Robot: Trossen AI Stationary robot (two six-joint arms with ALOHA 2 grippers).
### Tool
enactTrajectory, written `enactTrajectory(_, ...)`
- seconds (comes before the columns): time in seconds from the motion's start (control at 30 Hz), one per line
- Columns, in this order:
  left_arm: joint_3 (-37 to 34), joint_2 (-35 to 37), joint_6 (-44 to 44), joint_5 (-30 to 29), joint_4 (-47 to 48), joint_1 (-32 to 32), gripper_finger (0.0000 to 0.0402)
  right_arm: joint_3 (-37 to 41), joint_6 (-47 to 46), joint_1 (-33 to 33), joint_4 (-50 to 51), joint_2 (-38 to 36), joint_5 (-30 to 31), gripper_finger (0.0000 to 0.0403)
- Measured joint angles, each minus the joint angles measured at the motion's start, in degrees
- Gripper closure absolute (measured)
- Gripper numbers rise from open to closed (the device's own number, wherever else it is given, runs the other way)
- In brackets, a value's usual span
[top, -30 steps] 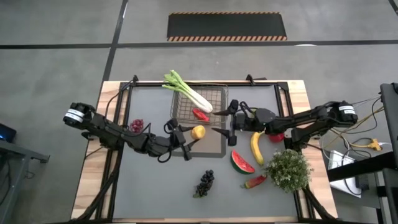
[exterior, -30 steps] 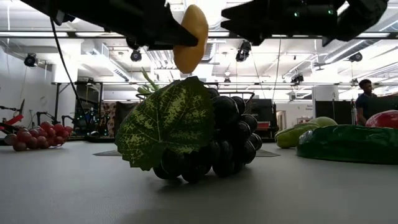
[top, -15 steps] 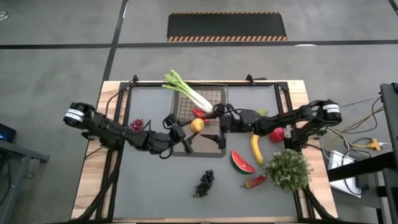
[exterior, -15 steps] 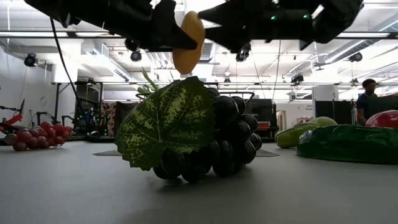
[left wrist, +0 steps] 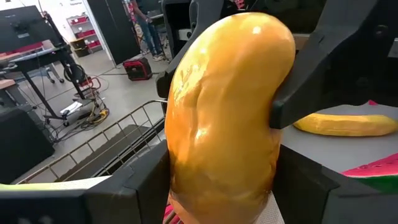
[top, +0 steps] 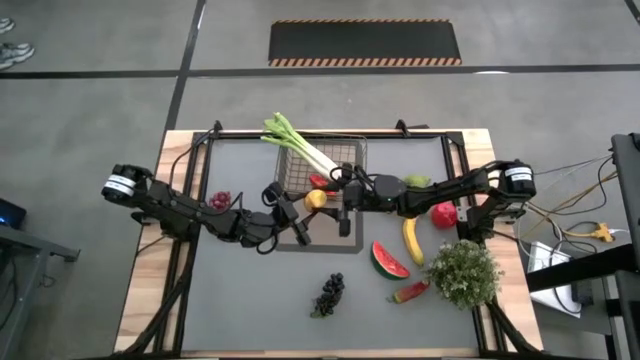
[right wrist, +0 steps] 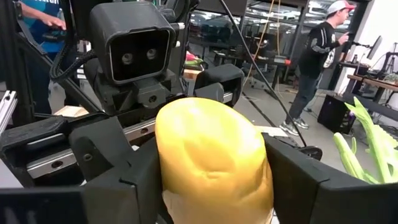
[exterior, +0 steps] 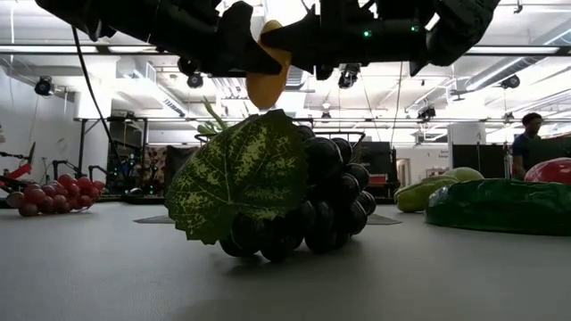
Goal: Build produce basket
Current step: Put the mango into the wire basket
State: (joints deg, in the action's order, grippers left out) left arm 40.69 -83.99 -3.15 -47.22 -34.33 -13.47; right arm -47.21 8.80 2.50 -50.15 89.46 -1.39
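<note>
— Holding that yellow fruit (top: 317, 199) between them, why are both arms at it?

— Looks like a handover above the basket (top: 325, 165). The left gripper (top: 300, 207) is clamped on it; the right gripper (top: 341, 197) has its fingers either side, whether squeezing I cannot tell.

— And the rest?

— Leek (top: 302, 148) across the basket's rim, a red piece inside; banana (top: 412, 238), watermelon slice (top: 390, 260) and grapes (top: 330, 293) wait on the mat.
</note>
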Motion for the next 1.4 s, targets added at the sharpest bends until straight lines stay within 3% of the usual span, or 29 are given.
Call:
enactTrajectory(0.4, 0.0, 0.0, -1.1, 0.9, -1.1, 0.0, 0.0117, 0.0, -1.1, 0.0, 1.2, -0.2, 0.2, 0.0195)
enactTrajectory(0.83, -0.1, 0.2, -4.8, 0.1, 1.4, 0.5, 0.0109, -0.4, -0.2, 2.5, 13.6, -4.9, 15.4, 0.0186)
enactTrajectory(1.07, -0.1, 0.3, -4.7, 0.0, 1.4, 0.7, 0.0109, -0.4, -2.1, 9.3, 16.3, -7.7, 18.4, 0.0185)
enactTrajectory(1.4, -0.1, 0.2, -4.5, 0.0, -0.1, 0.7, 0.0109, -0.4, -18.6, 21.5, 24.9, -4.7, 18.5, 0.0184)
